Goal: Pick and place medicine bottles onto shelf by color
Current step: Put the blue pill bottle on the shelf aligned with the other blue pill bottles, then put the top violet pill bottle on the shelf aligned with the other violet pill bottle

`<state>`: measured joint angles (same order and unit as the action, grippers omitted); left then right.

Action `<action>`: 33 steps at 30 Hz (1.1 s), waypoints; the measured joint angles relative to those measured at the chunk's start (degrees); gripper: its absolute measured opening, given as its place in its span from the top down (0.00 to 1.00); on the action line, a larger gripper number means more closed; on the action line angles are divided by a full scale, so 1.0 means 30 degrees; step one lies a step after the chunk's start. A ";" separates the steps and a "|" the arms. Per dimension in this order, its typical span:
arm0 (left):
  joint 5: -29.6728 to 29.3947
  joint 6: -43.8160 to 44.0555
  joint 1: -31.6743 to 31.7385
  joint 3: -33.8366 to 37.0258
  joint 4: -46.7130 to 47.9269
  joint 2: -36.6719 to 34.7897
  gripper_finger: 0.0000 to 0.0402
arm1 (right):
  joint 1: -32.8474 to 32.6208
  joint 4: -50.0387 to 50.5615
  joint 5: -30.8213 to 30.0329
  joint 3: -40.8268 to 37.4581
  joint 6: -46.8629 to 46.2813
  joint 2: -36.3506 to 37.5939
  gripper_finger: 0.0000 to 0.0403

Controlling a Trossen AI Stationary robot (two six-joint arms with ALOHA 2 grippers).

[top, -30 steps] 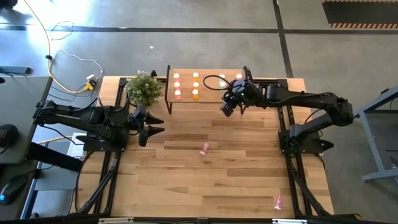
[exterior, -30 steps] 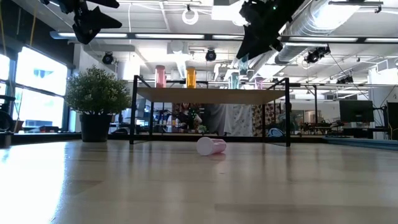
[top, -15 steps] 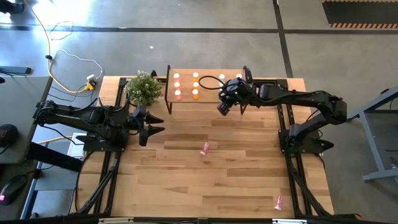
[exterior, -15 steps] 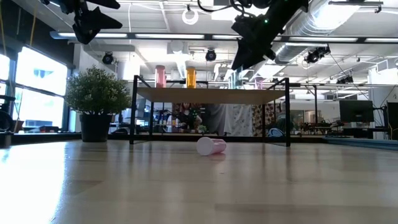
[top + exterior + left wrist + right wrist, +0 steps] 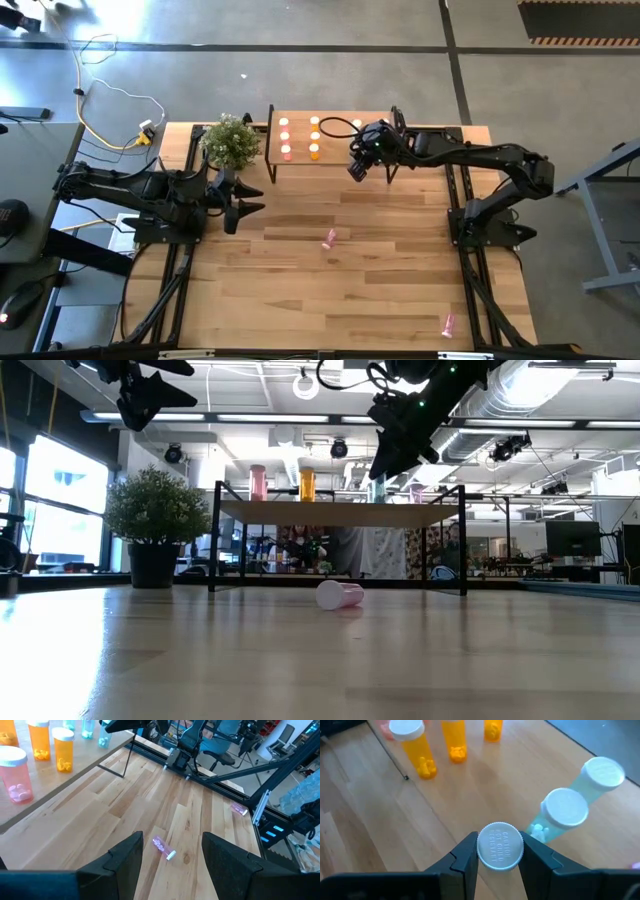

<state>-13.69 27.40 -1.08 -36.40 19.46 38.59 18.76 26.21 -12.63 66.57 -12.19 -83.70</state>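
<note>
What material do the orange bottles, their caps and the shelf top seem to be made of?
Orange bottles: probably translucent plastic, since pills show through the glossy walls. Caps: opaque white, matte, likely plastic; the one between the right tool's fingers bears raised lettering. Shelf top: pale wood or wood-look board with visible grain.

Shelf [image 5: 335, 151] carries upright bottles [image 5: 300, 137]; pink bottle [image 5: 329, 238] lying on table.

A: What lies beyond the table?
B: Grey concrete floor [image 5: 300, 25], a yellow cable [image 5: 85, 70] at ten o'clock.
A: And overhead?
B: Exposed ducts [image 5: 560, 405], strip lights [image 5: 300, 422], a bright window [image 5: 60, 500] at nine o'clock.
</note>
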 joint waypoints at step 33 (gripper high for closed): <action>0.0000 -0.0006 0.0000 0.0000 0.0020 -0.0007 0.51 | 0.0000 0.0338 -0.0276 0.0034 -0.0263 -0.0029 0.55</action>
<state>-13.69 27.38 -1.08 -36.40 19.52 38.57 18.76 27.22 -13.45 66.67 -12.97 -83.79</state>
